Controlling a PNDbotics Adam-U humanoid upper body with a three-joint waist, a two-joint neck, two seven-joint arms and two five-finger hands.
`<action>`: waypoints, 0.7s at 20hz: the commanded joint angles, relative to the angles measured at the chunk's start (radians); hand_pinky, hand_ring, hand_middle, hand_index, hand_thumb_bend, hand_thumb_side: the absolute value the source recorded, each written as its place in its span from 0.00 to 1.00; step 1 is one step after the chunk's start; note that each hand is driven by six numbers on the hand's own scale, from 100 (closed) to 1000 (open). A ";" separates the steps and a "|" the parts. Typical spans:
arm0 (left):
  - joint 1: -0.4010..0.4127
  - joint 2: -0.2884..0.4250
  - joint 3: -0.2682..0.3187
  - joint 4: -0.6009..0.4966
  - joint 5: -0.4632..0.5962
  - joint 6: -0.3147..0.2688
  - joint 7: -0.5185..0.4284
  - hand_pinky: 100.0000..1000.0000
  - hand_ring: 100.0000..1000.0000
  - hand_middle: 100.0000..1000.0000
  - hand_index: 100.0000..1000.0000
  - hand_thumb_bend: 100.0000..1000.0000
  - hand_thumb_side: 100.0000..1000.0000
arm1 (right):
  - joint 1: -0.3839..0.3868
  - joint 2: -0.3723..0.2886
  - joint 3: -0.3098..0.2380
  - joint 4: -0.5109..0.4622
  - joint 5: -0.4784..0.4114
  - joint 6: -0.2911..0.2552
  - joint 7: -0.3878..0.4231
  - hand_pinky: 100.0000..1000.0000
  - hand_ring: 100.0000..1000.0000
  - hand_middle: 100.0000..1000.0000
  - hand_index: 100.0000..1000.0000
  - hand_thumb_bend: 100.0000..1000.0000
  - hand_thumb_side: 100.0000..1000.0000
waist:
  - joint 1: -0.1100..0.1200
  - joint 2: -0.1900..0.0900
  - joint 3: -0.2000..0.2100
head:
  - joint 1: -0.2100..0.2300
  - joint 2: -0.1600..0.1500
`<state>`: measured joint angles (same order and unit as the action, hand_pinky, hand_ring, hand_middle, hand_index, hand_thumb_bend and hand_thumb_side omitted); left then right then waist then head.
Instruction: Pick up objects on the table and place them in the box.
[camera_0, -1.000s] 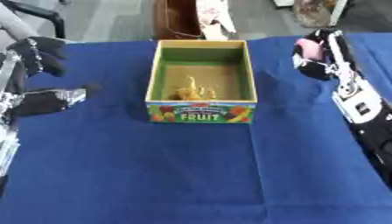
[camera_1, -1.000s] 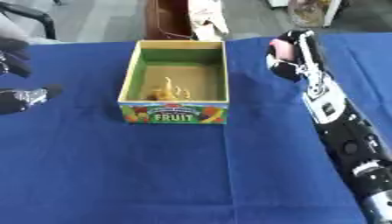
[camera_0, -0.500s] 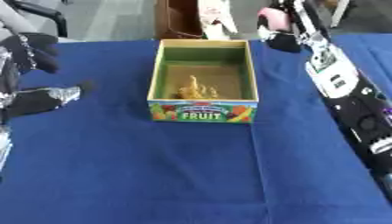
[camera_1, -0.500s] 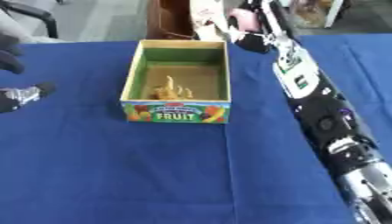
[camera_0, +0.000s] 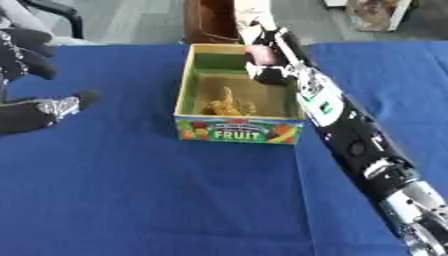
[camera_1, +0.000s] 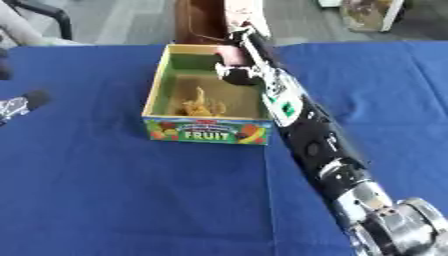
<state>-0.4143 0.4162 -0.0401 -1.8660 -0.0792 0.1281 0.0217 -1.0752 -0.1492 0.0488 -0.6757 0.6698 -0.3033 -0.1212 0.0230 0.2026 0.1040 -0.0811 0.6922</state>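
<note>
My right hand grips a pink object over the far end of the box, whose front reads "FRUIT". A yellow object lies inside. My left hand rests open, left of the box.

Bright, even light; soft blur throughout, faint shadows.

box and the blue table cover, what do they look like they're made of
The box looks like printed cardboard: thin straight walls, a matt tan and green inside, and a colourful fruit label with the word FRUIT on the front. The table cover looks like woven cloth, matt deep blue with no shine and soft shading, and a clear fold line shows, though a felt or similar fabric is also possible.
</note>
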 joint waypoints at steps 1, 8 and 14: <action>-0.018 0.008 0.003 -0.021 0.003 -0.001 -0.003 0.52 0.46 0.49 0.68 0.78 0.00 | -0.022 0.009 -0.013 0.014 0.031 0.001 -0.017 0.25 0.30 0.24 0.36 0.00 0.00 | 0.002 -0.011 0.006 | -0.004 -0.015; -0.017 0.002 0.002 -0.015 0.004 -0.001 -0.003 0.52 0.46 0.49 0.68 0.78 0.00 | -0.016 0.019 -0.008 0.024 0.077 -0.013 -0.023 0.33 0.43 0.40 0.53 0.08 0.00 | 0.000 -0.009 0.006 | -0.003 -0.012; -0.010 0.001 0.003 -0.004 0.001 0.000 -0.002 0.52 0.46 0.49 0.68 0.78 0.00 | -0.010 0.011 -0.012 0.012 0.090 -0.018 0.010 0.67 0.86 0.79 0.86 0.50 0.27 | 0.000 -0.011 -0.002 | 0.002 -0.010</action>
<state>-0.4145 0.4043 -0.0404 -1.8597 -0.0790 0.1282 0.0214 -1.0818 -0.1369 0.0374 -0.6612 0.7551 -0.3192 -0.1180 0.0198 0.2036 0.1019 -0.0808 0.6855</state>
